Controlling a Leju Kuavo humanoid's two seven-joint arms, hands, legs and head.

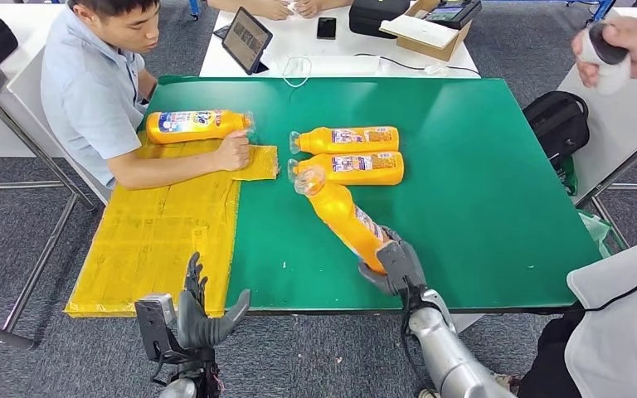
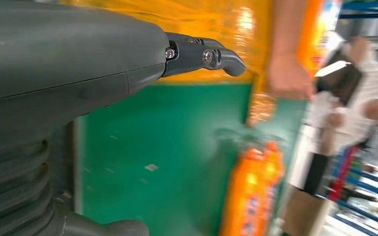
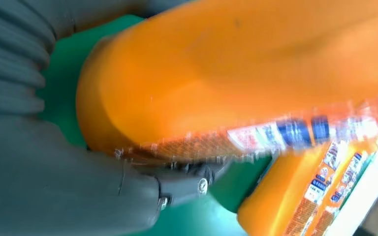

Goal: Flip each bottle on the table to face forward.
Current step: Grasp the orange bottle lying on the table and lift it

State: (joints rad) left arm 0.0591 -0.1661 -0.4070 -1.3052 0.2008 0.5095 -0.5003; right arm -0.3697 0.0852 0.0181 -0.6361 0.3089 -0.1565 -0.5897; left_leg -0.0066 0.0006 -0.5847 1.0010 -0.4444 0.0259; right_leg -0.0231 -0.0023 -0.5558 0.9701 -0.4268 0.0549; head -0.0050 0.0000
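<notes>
The right hand (image 1: 391,265) grips the base of the slanted bottle (image 1: 347,217) above the desk (image 1: 481,166) — mid-flip, I'd say; next, roll it label-forward. The left hand (image 1: 201,313) hangs open, empty.

Grey carpet floor (image 1: 17,240), white desks (image 1: 332,50)

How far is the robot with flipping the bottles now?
Two bottles lie side by side mid-table, possibly done; their faces are hard to judge. The right hand grips the angled bottle by its base. The bottle by the person remains. The left hand holds nothing.
</notes>
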